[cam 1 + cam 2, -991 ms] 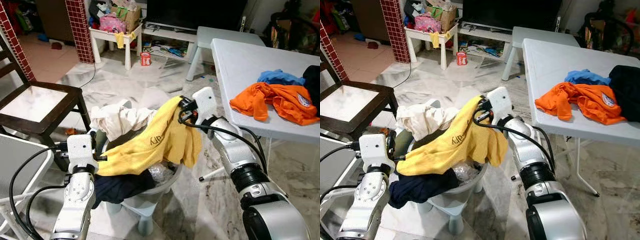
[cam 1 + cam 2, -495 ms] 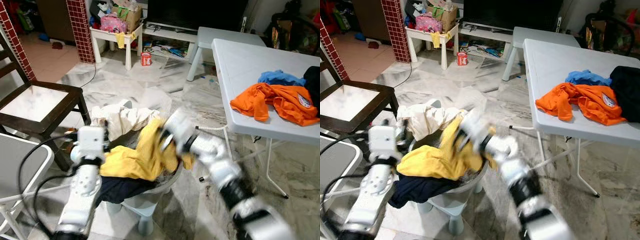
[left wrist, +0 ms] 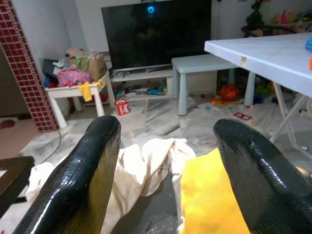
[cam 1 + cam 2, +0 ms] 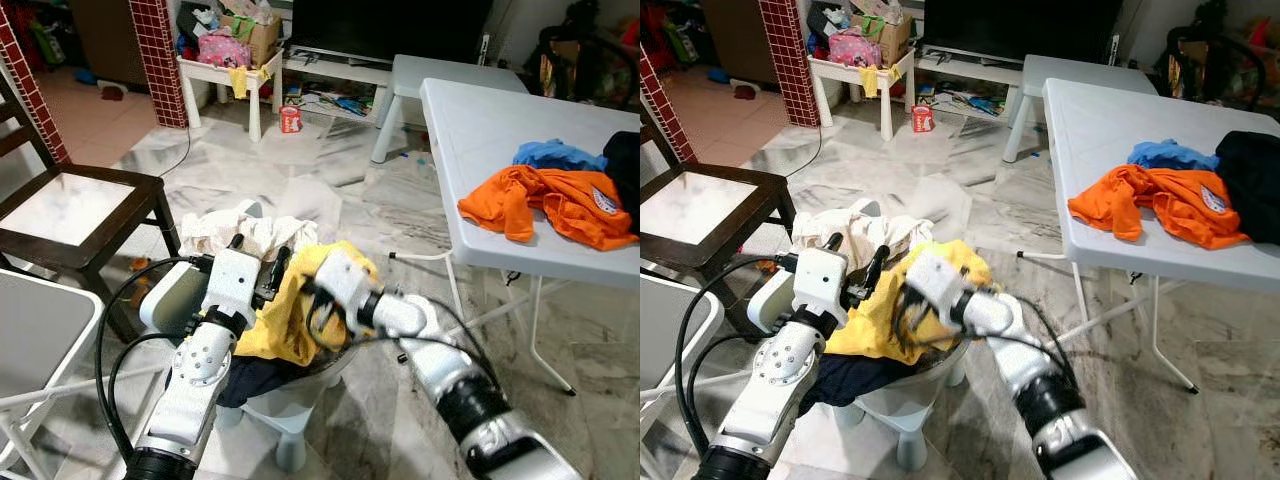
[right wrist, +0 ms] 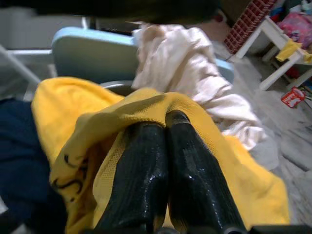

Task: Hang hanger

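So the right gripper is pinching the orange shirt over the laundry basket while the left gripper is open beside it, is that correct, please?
Not quite: the right gripper is shut on the yellow shirt, as the right wrist view shows. The orange shirt lies on the white table. The rest holds: it is over the laundry basket, and the left gripper is open beside it.

The basket (image 4: 300, 395) was heaped with clothes (image 4: 285, 310). It was hemmed by a chair (image 4: 90, 215) on the left and a table (image 4: 490, 150) on the right; open floor (image 4: 320, 180) was left ahead.
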Robot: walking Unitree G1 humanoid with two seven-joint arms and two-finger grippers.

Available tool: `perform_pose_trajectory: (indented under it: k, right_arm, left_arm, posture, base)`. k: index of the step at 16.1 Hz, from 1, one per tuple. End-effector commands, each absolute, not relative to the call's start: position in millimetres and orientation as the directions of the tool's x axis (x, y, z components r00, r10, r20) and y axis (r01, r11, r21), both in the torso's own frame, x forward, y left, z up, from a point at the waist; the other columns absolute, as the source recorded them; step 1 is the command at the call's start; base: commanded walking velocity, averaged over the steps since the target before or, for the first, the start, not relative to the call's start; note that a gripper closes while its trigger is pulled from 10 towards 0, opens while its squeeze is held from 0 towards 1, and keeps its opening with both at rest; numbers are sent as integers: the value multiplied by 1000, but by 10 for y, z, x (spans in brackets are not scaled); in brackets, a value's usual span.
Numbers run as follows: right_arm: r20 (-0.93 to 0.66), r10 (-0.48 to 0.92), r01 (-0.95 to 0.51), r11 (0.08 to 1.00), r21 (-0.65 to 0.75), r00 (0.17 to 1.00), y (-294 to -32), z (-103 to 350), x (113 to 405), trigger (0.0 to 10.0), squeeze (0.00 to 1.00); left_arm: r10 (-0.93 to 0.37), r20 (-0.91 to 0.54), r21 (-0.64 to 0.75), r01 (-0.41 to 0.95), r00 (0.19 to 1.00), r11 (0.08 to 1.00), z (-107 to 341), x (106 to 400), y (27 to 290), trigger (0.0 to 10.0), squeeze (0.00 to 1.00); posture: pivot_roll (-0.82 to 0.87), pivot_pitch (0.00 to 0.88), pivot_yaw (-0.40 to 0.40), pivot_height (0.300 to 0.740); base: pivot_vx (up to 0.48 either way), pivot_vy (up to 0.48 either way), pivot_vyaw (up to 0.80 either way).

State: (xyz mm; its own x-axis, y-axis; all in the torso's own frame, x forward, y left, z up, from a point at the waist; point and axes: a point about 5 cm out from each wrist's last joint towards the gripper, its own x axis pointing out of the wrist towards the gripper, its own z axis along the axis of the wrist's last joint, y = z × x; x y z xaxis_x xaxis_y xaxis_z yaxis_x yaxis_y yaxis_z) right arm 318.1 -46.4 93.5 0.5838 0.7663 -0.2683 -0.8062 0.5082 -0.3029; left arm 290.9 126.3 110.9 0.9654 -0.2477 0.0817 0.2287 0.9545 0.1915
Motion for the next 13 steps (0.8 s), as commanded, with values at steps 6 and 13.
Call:
perform_pose_trajectory:
  k: [6, 13]
  right_arm:
    - [-169, 683, -678, 600, -424, 711, -457, 1116, 3340, 10000, 0]
    - [-100, 603, -578, 683, -447, 791, -549, 1282, 3517, 10000, 0]
  left_arm:
    - [-413, 28, 194, 401, 910, 896, 1068, 2822, 1238, 10000, 0]
    - [-569, -155, 330, 586, 807, 740, 805, 2542, 1363, 10000, 0]
  posture:
    - [49, 0, -73, 740]
    - [61, 0, -71, 740]
  base:
    - [0, 0, 0]
    - [0, 0, 0]
